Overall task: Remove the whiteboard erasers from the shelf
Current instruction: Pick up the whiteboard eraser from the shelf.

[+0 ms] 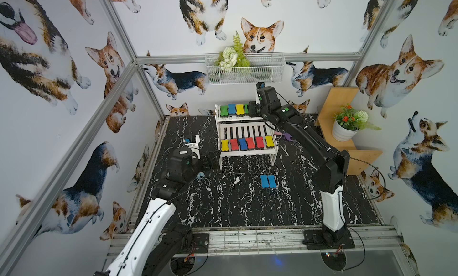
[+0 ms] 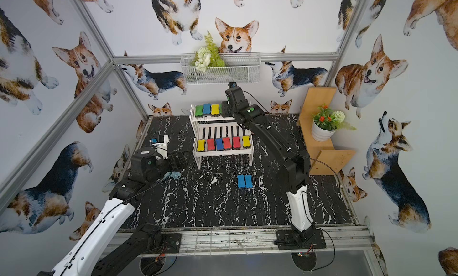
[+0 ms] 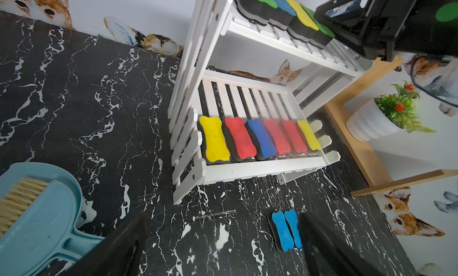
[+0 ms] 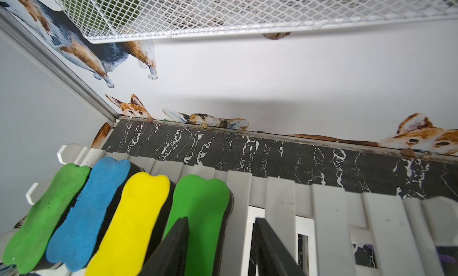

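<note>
I have two erasers (image 1: 268, 181) off the shelf (image 1: 247, 154), ten to go; my right gripper (image 4: 221, 220), part-open and empty, hangs at the end green eraser (image 4: 198, 207).

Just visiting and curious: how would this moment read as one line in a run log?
right gripper: jaws apart at green eraser, shelf top tier | left gripper: open, beside shelf | two blue erasers on table

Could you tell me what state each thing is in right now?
Upper-tier erasers: four, on the shelf.
Lower-tier erasers: six, on the shelf.
Blue erasers: two, side by side on the table.
Left tool: open, empty.
Right tool: open, over the end green eraser.
</note>
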